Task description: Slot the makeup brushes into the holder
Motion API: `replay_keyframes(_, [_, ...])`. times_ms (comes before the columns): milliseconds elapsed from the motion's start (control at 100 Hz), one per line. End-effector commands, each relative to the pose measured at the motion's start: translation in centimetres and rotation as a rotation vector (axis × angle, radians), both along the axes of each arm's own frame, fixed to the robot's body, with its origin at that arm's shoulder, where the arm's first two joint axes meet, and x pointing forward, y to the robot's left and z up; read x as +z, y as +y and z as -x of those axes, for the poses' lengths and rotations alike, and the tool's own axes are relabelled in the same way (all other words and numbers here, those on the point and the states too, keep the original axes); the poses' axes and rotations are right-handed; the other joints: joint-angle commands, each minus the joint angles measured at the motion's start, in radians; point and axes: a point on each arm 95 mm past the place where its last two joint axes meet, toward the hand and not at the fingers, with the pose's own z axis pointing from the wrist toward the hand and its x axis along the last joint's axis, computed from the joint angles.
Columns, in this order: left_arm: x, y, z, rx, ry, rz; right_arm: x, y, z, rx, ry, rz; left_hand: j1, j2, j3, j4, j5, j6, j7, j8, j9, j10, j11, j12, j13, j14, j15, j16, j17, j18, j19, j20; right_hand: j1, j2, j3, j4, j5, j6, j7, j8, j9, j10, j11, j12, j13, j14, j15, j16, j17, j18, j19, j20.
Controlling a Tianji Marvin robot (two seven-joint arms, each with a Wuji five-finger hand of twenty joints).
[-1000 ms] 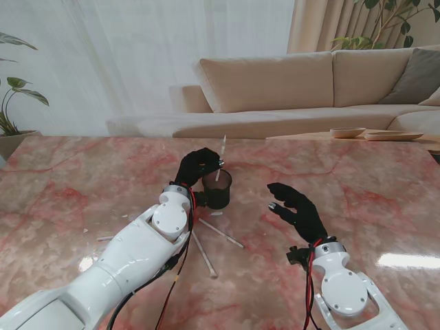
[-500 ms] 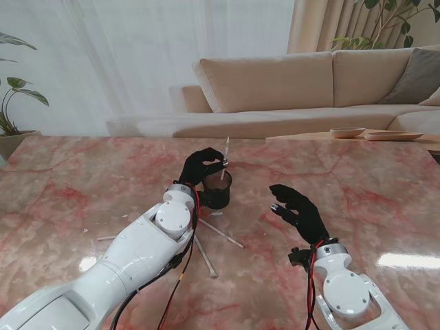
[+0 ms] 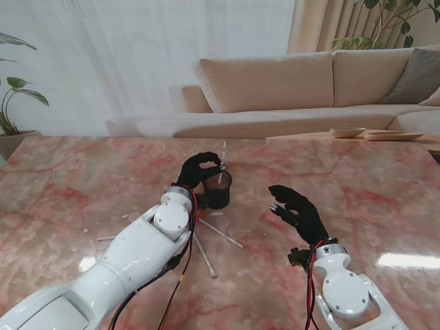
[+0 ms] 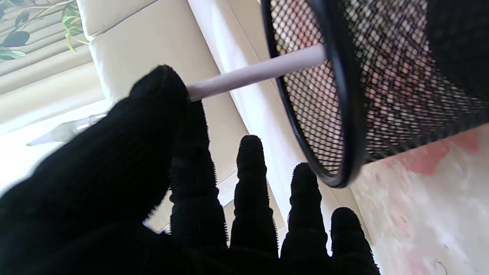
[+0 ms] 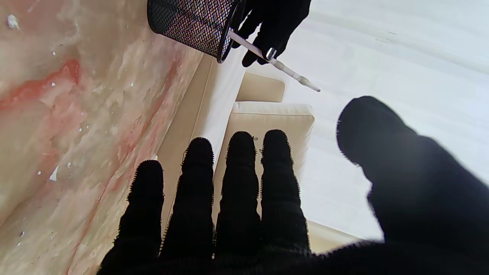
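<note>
Marble table [image 3: 385,185] bears black mesh holder [image 3: 218,190], white brush [image 3: 221,162] entering.

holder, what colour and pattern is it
Black wire mesh holder with a solid black rim, clearest in the left wrist view.

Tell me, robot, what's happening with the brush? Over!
Left hand shut on brush, its end inside the mesh holder. Right hand open, holding nothing. More brushes lie on the table. Nothing blocking.

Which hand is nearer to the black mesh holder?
Left. The left hand is right at the mesh holder, holding a makeup brush in its opening. The right hand hovers apart, to its right.
</note>
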Motion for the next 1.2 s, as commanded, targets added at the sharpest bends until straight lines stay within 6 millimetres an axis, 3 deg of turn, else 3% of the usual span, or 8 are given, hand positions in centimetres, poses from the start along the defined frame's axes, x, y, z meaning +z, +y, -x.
replay_keyframes(0, [-0.8, 0.2, 0.1, -0.003, 0.022, -0.013, -0.4, 0.2, 0.2, 0.009, 0.020, -0.004, 0.006, 0.028, 0.066, 0.012, 0.059, -0.173, 0.106, -0.005, -0.021, -0.002, 0.022, -0.006, -0.024, -0.038, -0.015, -0.009, 0.003, -0.041, -0.013, -0.011, -0.024, -0.011, 0.019, 0.008, 0.018, -0.029, 0.013, -0.015, 0.022, -0.031, 0.007, 0.018, -0.005, -0.040, 0.002, -0.028, -0.002, -0.013, -0.010, 0.002])
replay_keyframes(220, [-1.4, 0.4, 0.3, -0.005, 0.037, -0.012, -0.4, 0.2, 0.3, 0.006, 0.025, -0.005, 0.013, 0.017, 0.058, 0.011, 0.076, -0.116, 0.081, -0.077, -0.030, 0.005, 0.014, -0.007, -0.028, -0.035, -0.023, -0.014, 0.001, -0.037, -0.010, -0.017, -0.024, -0.011, 0.019, 0.007, 0.018, -0.029, 0.013, -0.015, 0.023, -0.030, 0.009, 0.020, -0.002, -0.040, 0.004, -0.027, -0.003, -0.013, -0.010, 0.002])
replay_keyframes(390, [-1.4, 0.8, 0.4, -0.033, 0.038, -0.015, -0.4, 0.2, 0.3, 0.005, 0.023, -0.005, -0.019, -0.081, 0.075, -0.017, 0.007, -0.002, -0.190, -0.060, -0.077, 0.022, -0.010, -0.024, -0.049, -0.028, -0.044, -0.025, 0.004, -0.029, -0.024, -0.062, -0.024, -0.013, 0.019, 0.007, 0.017, -0.030, 0.013, -0.016, 0.022, -0.031, 0.009, 0.020, -0.003, -0.038, 0.004, -0.027, -0.003, -0.013, -0.010, 0.002])
replay_keyframes(460, [-1.4, 0.9, 0.4, -0.041, 0.036, -0.020, -0.3, 0.2, 0.2, 0.006, 0.021, -0.005, -0.068, -0.095, 0.124, -0.004, -0.013, 0.031, -0.259, -0.024, -0.094, 0.026, -0.017, -0.028, -0.058, -0.026, -0.051, -0.027, 0.005, -0.028, -0.031, -0.078, -0.024, -0.012, 0.019, 0.007, 0.017, -0.031, 0.013, -0.016, 0.023, -0.031, 0.009, 0.021, -0.002, -0.037, 0.004, -0.027, -0.003, -0.013, -0.010, 0.002])
replay_keyframes(540, [-1.3, 1.0, 0.4, -0.049, 0.035, -0.021, -0.3, 0.3, 0.2, 0.008, 0.019, -0.005, -0.121, -0.076, 0.180, 0.071, -0.049, 0.057, -0.319, 0.014, -0.111, 0.029, -0.022, -0.033, -0.065, -0.026, -0.057, -0.028, 0.006, -0.027, -0.036, -0.093, -0.024, -0.013, 0.019, 0.007, 0.017, -0.030, 0.013, -0.016, 0.021, -0.034, 0.008, 0.021, -0.003, -0.039, 0.003, -0.027, -0.003, -0.013, -0.010, 0.003])
replay_keyframes(800, [-1.2, 1.5, 0.5, -0.061, 0.030, -0.019, -0.3, 0.3, 0.2, 0.010, 0.015, -0.003, -0.134, -0.050, 0.174, 0.085, -0.073, 0.072, -0.341, 0.032, -0.129, 0.032, -0.031, -0.041, -0.073, -0.025, -0.069, -0.033, 0.008, -0.025, -0.041, -0.105, -0.024, -0.014, 0.017, 0.007, 0.017, -0.030, 0.013, -0.016, 0.021, -0.031, 0.007, 0.020, -0.007, -0.038, 0.001, -0.028, -0.003, -0.015, -0.010, 0.002])
replay_keyframes(950, [-0.3, 2.3, 0.8, -0.090, -0.001, -0.024, -0.2, 0.2, 0.2, 0.010, 0.012, 0.003, -0.138, -0.017, 0.155, 0.092, -0.102, 0.121, -0.396, 0.036, -0.126, 0.034, -0.052, -0.086, -0.039, -0.032, -0.109, -0.089, -0.010, -0.018, 0.029, 0.001, -0.024, -0.015, 0.017, 0.006, 0.017, -0.030, 0.013, -0.017, 0.020, -0.031, 0.007, 0.020, -0.003, -0.036, 0.002, -0.028, -0.001, -0.014, -0.010, 0.002])
replay_keyframes(1190, [2.2, 4.3, 1.9, -0.162, -0.082, -0.068, 0.0, 0.2, 0.2, 0.004, 0.010, 0.052, -0.198, 0.000, 0.072, 0.081, -0.195, 0.194, -0.521, -0.009, -0.150, 0.030, -0.117, -0.196, -0.035, -0.060, -0.245, -0.250, -0.006, -0.011, 0.003, 0.003, -0.025, -0.020, 0.014, 0.005, 0.017, -0.029, 0.013, -0.017, 0.024, -0.029, 0.009, 0.021, 0.021, -0.031, 0.016, -0.021, 0.015, -0.012, 0.000, 0.006])
